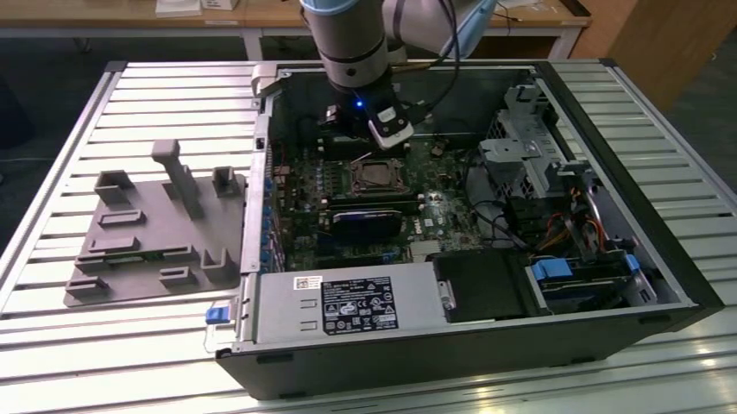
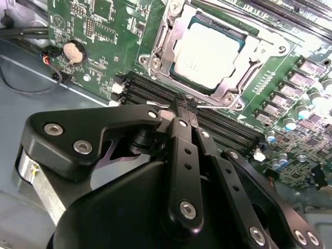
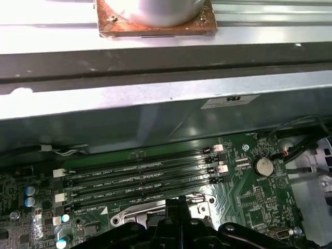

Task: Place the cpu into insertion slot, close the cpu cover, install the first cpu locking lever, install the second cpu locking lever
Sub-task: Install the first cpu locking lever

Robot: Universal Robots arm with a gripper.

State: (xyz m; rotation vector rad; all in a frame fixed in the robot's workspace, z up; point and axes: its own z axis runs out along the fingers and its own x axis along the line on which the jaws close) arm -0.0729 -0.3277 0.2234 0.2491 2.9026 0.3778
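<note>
The cpu (image 2: 207,54), a pale silvery square, lies flat in the insertion slot (image 1: 374,178) on the green motherboard. The shiny cpu cover (image 2: 167,28) is folded down around it, and the chip shows through its window. My gripper (image 2: 186,106) hangs just over the socket's edge on the memory-slot side, with its black fingers pressed together. A thin metal locking lever rod (image 2: 228,109) runs along that edge right by the fingertips; whether the tips touch it is unclear. In the exterior view the gripper (image 1: 371,162) sits above the socket, inside the open computer case.
Black memory slots (image 3: 140,176) run beside the socket, and a coin battery (image 2: 74,51) sits farther off. A drive cage and cables (image 1: 541,164) fill the case at the exterior view's right, with the power supply (image 1: 345,306) in front. A grey parts fixture (image 1: 150,233) lies outside the case.
</note>
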